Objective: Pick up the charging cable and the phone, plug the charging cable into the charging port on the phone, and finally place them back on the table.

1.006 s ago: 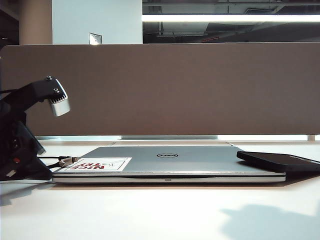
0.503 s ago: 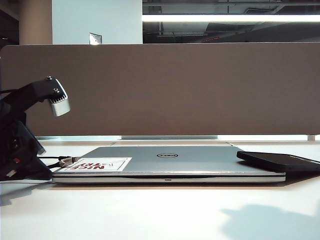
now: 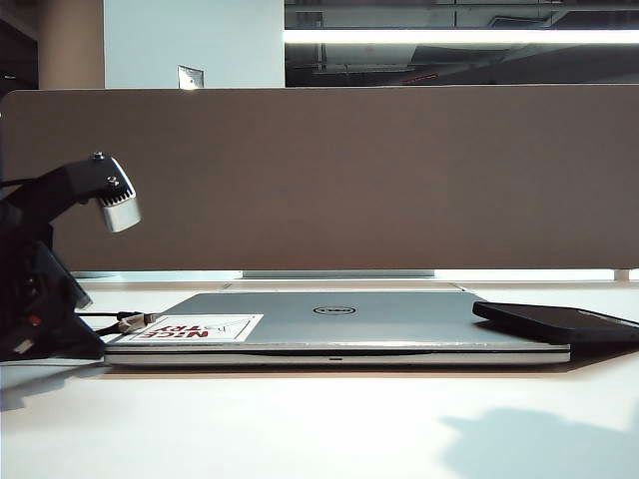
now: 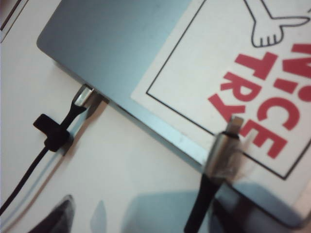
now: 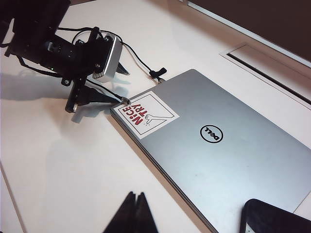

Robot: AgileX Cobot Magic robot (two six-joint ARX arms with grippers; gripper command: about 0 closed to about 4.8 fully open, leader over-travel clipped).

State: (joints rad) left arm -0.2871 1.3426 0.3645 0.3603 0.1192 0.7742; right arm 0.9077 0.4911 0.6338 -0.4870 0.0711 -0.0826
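The charging cable's silvery plug (image 4: 227, 145) rests on the laptop's sticker, and its black cord (image 4: 197, 213) runs back between the fingers of my left gripper (image 4: 146, 218). That gripper is open and low over the table (image 3: 300, 419) at the laptop's left corner; the plug (image 3: 134, 321) shows just beyond it. The phone (image 3: 559, 321) lies flat with one end on the laptop's right corner and is also visible as a black phone (image 5: 274, 218) in the right wrist view. My right gripper (image 5: 136, 198) is shut and empty, hovering over the table in front of the laptop. The charging port is not visible.
A closed silver Dell laptop (image 3: 339, 324) with a red-lettered sticker (image 5: 146, 112) fills the middle. A second plug (image 4: 83, 95) with a black strap (image 4: 51, 133) touches the laptop's edge. A grey-brown divider (image 3: 329, 180) stands behind.
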